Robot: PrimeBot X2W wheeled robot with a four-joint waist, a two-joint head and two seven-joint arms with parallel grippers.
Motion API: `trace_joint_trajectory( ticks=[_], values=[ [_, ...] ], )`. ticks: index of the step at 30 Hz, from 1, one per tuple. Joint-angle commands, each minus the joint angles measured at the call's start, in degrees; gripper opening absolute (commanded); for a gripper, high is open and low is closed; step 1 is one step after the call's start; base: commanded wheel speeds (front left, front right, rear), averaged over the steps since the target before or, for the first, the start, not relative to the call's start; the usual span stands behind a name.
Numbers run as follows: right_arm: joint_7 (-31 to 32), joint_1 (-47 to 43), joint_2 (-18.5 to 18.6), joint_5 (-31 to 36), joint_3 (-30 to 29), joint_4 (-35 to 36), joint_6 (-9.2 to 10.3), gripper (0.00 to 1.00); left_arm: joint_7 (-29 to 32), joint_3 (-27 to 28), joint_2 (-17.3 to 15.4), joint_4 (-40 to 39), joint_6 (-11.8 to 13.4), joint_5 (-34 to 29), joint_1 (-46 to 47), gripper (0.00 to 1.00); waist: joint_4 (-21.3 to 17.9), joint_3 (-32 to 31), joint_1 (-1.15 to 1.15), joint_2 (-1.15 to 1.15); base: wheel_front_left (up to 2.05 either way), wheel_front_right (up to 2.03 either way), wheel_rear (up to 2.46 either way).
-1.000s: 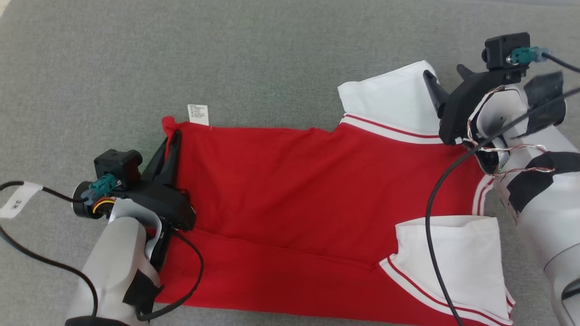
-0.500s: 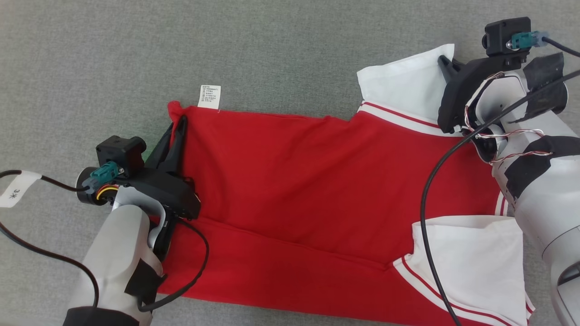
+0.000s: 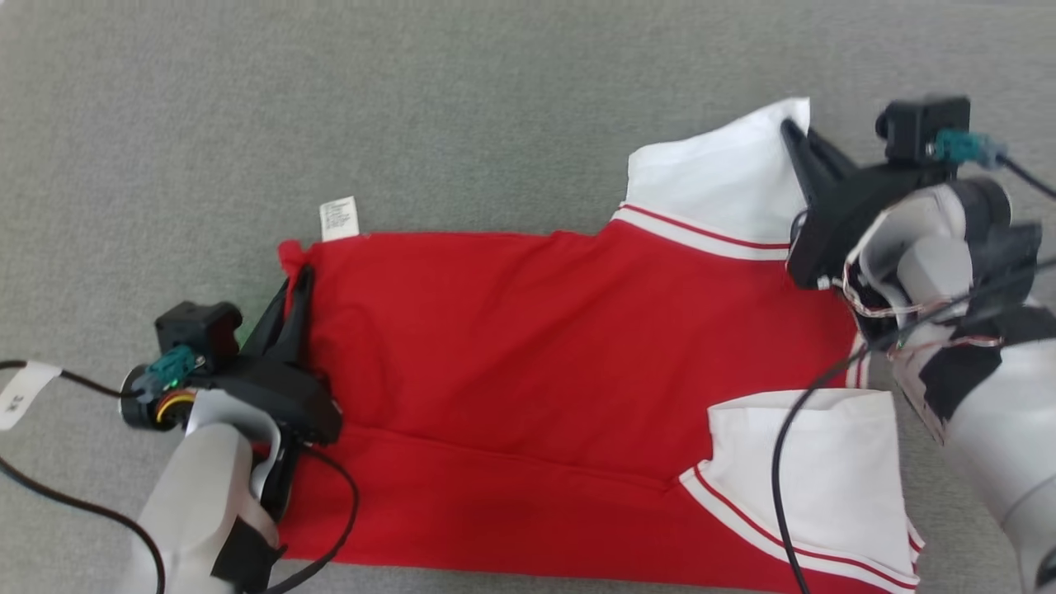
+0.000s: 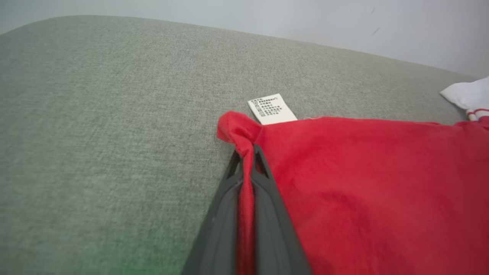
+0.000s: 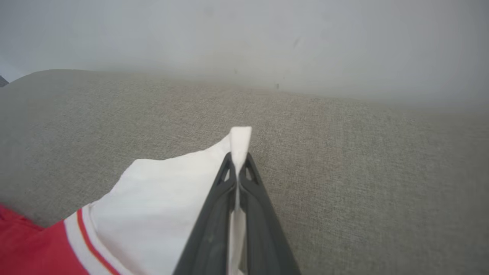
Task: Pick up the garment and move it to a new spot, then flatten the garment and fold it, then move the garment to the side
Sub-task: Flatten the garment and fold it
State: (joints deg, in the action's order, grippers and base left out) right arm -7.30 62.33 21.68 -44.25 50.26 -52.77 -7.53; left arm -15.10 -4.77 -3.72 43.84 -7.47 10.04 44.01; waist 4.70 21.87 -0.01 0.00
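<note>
Your left fingers (image 3: 289, 318) pinch the garment's (image 3: 528, 330) red corner just beside the label (image 3: 339, 218); your right fingers (image 3: 813, 165) pinch the white sleeve (image 3: 718, 181) far from it. The garment lies flat, long axis spanning both grips: move them together.

Bare grey surface (image 3: 495, 99) open 9 to 1 o'clock, shirt (image 3: 536, 346) spread centre to 5 o'clock, left cable (image 3: 355, 502) looping at 7 o'clock, right cable (image 3: 776, 470) hanging at 4 o'clock
</note>
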Motion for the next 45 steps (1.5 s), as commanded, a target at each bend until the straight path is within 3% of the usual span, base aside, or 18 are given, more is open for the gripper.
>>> trace_joint_trajectory(
  ticks=[1, 23, 45],
  values=[
    [-1.1, -1.6, 1.0, -1.2, 0.9, 1.5, 0.07, 0.0, 0.0, 0.5, -0.7, 0.3, 0.0, -0.7, -1.7, 0.0, -1.8, -1.9, 0.01, 0.0, 0.0, 0.0, 0.0],
    [-7.5, -25.4, 9.6, -11.4, 5.6, 22.0, 0.07, 0.0, 0.0, 4.0, -4.6, -0.8, 0.0, -1.4, -10.1, 0.0, -6.0, -10.1, 0.01, 0.0, 0.0, 0.0, 0.0],
    [-7.9, -39.7, 9.1, -12.4, 0.5, 27.7, 0.08, 0.0, 0.0, 1.9, -5.0, -2.8, 0.0, -0.6, -20.4, 0.0, -5.7, -17.6, 0.01, 0.0, 0.0, 0.0, 0.0]
  ],
)
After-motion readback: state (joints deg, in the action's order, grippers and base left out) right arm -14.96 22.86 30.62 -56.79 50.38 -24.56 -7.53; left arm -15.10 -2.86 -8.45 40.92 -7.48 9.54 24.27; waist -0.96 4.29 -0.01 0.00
